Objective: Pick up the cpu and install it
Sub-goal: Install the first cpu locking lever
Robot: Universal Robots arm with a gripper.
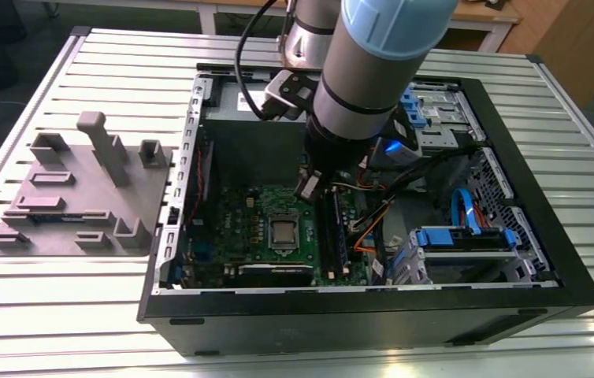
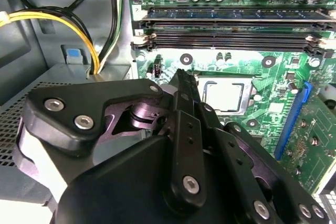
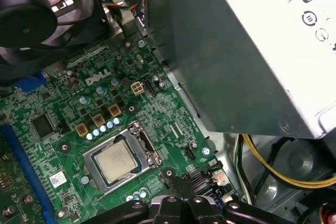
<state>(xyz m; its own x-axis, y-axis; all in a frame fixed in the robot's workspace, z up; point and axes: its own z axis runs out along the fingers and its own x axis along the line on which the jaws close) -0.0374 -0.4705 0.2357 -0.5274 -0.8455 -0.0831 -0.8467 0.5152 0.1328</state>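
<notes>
One cpu [image 3: 118,161] lies flat in its socket on the green motherboard [image 3: 68,98]. The gripper [image 3: 185,186] hovers near it, its fingers [image 2: 182,109] narrow and holding nothing. We fear that a careless descent could strike the socket lever [image 3: 149,150] or scratch the board.

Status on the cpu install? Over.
Gripper low over green board, beside socket. Cpu lying flat in socket, gripper clear of it. Nothing covering cpu; memory sticks alongside.

Grey moulded tray [image 1: 76,197] lies beside open computer case [image 1: 360,319].
</notes>
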